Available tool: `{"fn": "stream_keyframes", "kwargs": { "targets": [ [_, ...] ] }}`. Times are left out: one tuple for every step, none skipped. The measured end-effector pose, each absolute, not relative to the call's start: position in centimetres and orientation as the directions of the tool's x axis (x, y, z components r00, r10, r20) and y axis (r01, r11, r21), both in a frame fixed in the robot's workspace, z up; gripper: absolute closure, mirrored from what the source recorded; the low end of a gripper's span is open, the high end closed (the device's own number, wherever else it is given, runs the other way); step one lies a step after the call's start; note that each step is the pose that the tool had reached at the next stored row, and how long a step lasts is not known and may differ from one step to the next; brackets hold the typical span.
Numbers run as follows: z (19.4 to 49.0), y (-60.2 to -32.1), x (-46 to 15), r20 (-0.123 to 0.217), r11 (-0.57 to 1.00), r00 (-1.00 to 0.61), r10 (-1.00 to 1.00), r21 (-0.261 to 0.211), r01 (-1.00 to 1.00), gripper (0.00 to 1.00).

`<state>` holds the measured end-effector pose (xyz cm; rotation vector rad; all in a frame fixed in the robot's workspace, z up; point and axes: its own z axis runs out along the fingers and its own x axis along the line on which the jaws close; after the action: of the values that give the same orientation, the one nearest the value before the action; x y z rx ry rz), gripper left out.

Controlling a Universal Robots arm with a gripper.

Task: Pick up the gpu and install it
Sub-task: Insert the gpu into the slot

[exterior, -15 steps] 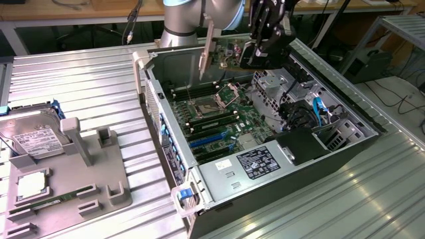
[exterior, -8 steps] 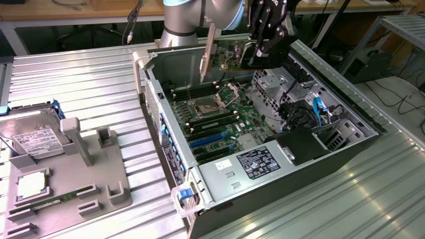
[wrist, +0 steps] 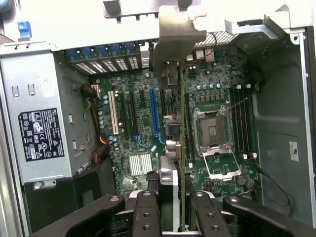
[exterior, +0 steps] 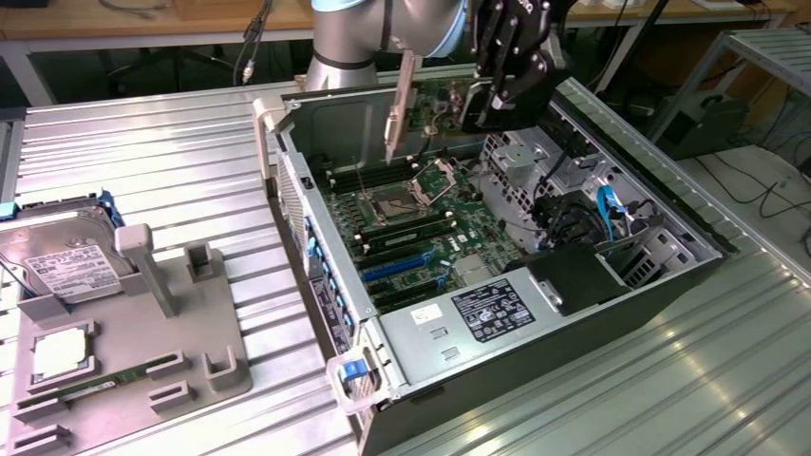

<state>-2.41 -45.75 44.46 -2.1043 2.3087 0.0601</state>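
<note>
One tool (exterior: pixel 492 104), one gpu (exterior: pixel 401 100) — and the tool's two fingers (wrist: pixel 148 212) are clamped on the card, one on each face. The gpu hangs on edge over the open computer case (exterior: pixel 709 242), above the motherboard (exterior: pixel 462 228) and not seated in any slot. Its silver bracket end points toward the case's rear wall.

The exterior view takes in the ribbed metal counter (exterior: pixel 152 161) on its left. One grey fixture (exterior: pixel 190 323) sits there and carries one hard drive (exterior: pixel 64 261) with a white label and one thin memory stick (exterior: pixel 89 388). Both are well apart from the tool. Inside the case is one power supply (exterior: pixel 500 309) with a black label.

The wrist view looks straight down the card's edge — bracket at the far end, fingers at the near end. Under the card it picks out the slots: one long blue slot (wrist: pixel 155 113), one white slot (wrist: pixel 114 113) and one silver heatsink (wrist: pixel 139 163). One CPU socket (wrist: pixel 215 131) has its frame flipped open. The card's edge lines up over the board between the blue slot and that socket.
</note>
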Motion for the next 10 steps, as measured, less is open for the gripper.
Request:
{"fn": "stream_keyframes", "kwargs": {
  "targets": [
    [44.45,-45.75,-2.41,-0.038,0.081,-0.081,-0.996,0.016,-0.997,0.72],
    [44.45,-45.75,-2.42,-0.038,0.071,-0.071,-0.997,0.016,-0.997,0.72],
    [44.44,-45.75,-2.42,-0.038,0.063,-0.064,-0.997,0.016,-0.998,0.72],
    [44.43,-45.75,-2.41,-0.038,0.057,-0.057,-0.998,0.015,-0.998,0.72],
    [44.43,-45.76,-2.42,-0.039,0.052,-0.052,-0.998,0.015,-0.999,0.72],
    [44.43,-45.76,-2.42,-0.038,0.047,-0.047,-0.998,0.014,-0.999,0.72],
    [44.42,-45.76,-2.42,-0.039,0.041,-0.041,-0.998,0.014,-0.999,0.72],
    [44.42,-45.76,-2.42,-0.038,0.033,-0.034,-0.999,0.012,-0.999,0.72],
    [44.41,-45.76,-2.42,-0.038,0.025,-0.025,-0.999,0.011,-1.0,0.72],
    [44.37,-45.76,-2.42,-0.039,0.016,-0.016,-0.999,0.009,-1.0,0.72]
  ]
}}
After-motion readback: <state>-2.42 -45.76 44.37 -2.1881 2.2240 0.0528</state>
